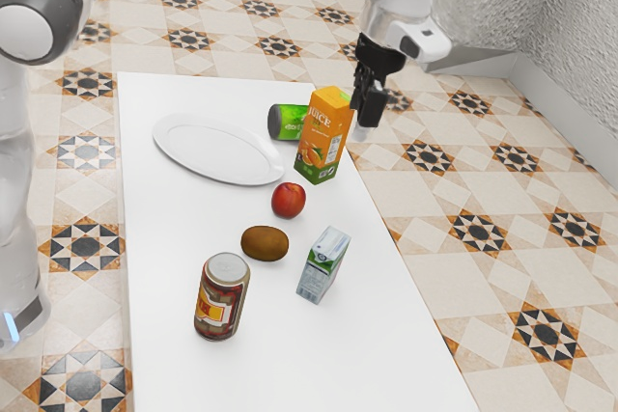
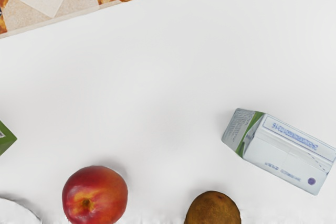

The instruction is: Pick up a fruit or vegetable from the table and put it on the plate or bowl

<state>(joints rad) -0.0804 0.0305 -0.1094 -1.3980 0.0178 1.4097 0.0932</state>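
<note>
**Red fruit and kiwi on the table, plate bare**

Red and round, the red fruit point(image 1: 288, 200) sits on the white table point(image 1: 183, 364). It is near the front of the juice carton point(image 1: 323, 135) and not far from the plate's rim. The kiwi point(image 1: 265, 242) lies just beside it without touching, on the side toward the jar point(image 1: 222, 296). Either of these 2 would serve the task.

The plate point(image 1: 193, 142) lies flat toward the far end of the table with nothing on it. A green can point(image 1: 287, 123) lies on its side between the plate and the juice carton. A small milk carton point(image 1: 323, 264) stands on the exterior view's right of the kiwi.

We see the gripper point(image 1: 367, 123) hanging in the air beside the juice carton's top, on the exterior view's right. It is well apart from both fruits. We cannot tell whether its jaws are parted or closed, but it carries no fruit, since both lie on the table. In the wrist view the red fruit and kiwi lie side by side on the table, with the milk carton past the kiwi.

We judge the task to be at its very start, with 0 steps done. What is left is to come down over 1 fruit, grasp it, lift it, carry it to the plate and let it go there.
</note>
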